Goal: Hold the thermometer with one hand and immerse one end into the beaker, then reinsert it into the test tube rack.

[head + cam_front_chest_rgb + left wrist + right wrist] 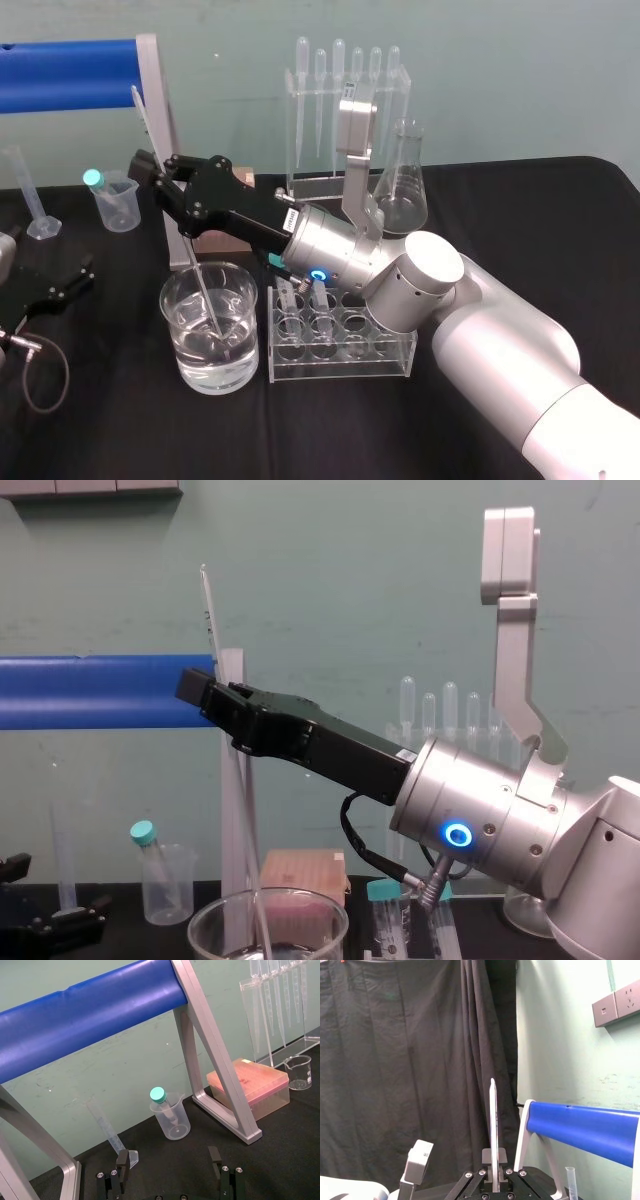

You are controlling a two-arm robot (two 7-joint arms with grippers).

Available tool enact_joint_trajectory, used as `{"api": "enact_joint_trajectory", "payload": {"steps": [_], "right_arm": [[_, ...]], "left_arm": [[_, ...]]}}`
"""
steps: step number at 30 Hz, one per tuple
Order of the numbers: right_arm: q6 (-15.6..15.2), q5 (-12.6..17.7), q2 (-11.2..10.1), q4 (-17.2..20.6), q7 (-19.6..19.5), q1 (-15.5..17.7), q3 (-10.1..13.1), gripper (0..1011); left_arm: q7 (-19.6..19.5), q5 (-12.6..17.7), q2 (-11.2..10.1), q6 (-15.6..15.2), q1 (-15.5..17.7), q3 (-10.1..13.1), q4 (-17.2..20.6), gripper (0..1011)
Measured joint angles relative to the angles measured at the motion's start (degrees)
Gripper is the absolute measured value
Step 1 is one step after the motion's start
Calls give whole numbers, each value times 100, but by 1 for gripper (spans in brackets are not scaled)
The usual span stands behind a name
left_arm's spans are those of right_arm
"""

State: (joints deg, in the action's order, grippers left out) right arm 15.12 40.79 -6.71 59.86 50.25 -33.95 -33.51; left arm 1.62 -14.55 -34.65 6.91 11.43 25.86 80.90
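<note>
I read long black right gripper [158, 172] clamped on upper shaft of thin whitish glass thermometer [205, 290], tilted so lower end sits in liquid in wide clear glass beaker [178, 300]. Clear plastic test tube rack [340, 352] just beside beaker, likely for short return. Left gripper [168, 1157] parked at table's left, jaws wide.

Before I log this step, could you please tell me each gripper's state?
Left gripper: open, holding nothing.
Right gripper: shut on the thermometer.

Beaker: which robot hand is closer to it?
Right. The right gripper hovers just above the beaker, holding the thermometer down into it. The left gripper is parked off to the beaker's left.
</note>
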Motion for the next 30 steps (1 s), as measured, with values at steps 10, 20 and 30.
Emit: {"api": "enact_joint_trajectory", "payload": {"steps": [10, 20, 30], "right_arm": [[0, 1, 0, 0, -1, 0, 0, 55], [0, 1, 0, 0, -4, -1, 0, 56], [0, 0, 0, 0, -4, 0, 0, 56]], "left_arm": [[0, 0, 0, 0, 0, 0, 0, 1008], [0, 0, 0, 0, 0, 0, 0, 1008], [0, 0, 0, 0, 0, 0, 0, 1008]]}}
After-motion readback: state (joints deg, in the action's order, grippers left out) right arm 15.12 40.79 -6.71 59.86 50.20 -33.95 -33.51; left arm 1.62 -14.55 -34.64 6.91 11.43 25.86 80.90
